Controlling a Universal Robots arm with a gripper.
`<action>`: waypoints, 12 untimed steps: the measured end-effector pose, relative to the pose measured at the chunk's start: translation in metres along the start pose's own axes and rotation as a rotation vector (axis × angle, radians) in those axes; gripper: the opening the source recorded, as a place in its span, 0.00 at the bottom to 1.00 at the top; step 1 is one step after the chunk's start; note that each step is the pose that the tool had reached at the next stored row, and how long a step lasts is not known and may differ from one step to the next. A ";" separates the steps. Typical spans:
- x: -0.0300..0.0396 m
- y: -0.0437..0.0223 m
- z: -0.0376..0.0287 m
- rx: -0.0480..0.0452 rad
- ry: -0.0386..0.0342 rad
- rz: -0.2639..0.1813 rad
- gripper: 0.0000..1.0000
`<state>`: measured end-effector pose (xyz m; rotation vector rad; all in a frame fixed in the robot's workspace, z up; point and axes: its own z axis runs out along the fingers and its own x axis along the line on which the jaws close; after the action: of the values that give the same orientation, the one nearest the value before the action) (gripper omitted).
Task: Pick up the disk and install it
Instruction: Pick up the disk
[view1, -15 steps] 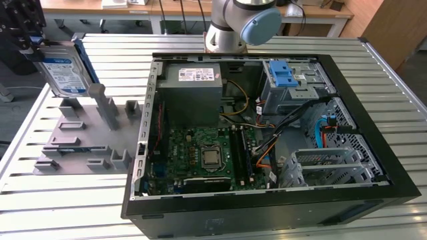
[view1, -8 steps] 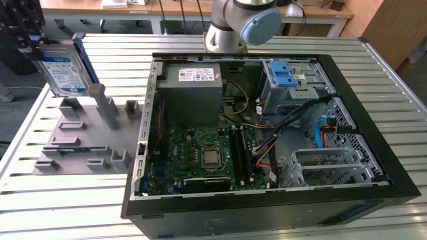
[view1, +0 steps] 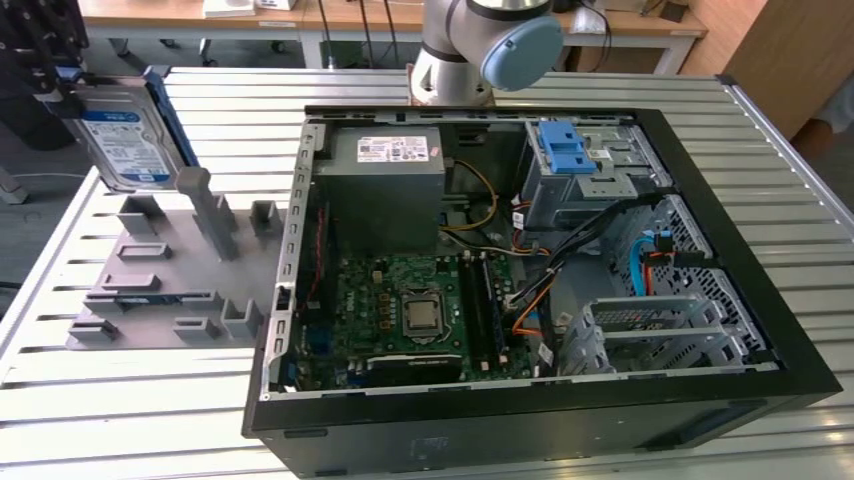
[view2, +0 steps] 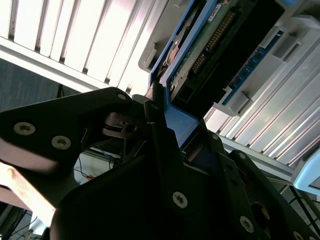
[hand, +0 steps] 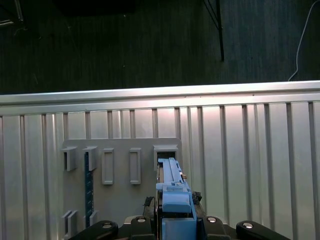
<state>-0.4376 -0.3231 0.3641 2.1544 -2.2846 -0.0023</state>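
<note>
— Any print on there that you can read?
— None. The disk (view1: 127, 140) clamped in my gripper (hand: 175, 220) carries a white-and-blue label (view1: 120, 132), but its lines are too small to make out.
— And inside the computer case (view1: 747, 300)?
— A white sticker (view1: 395, 150) lies on the grey power supply (view1: 380, 205). It has rows of print, all illegible to me.

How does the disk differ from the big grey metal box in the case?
The disk stands on edge outside the computer case, clamped in the pincer; the grey box sits inside it. The disk is smaller than the box. It has a blue frame and white-and-blue label; the box a small white sticker. Both are rectangular metal.
</note>
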 end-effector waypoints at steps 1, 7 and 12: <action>0.0000 0.0000 -0.0002 0.0001 -0.0001 0.000 0.36; 0.0000 0.0000 -0.0032 -0.0002 0.0001 0.000 0.36; 0.0000 0.0000 -0.0056 -0.0003 0.0001 0.000 0.36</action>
<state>-0.4376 -0.3231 0.3697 2.1543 -2.2844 -0.0024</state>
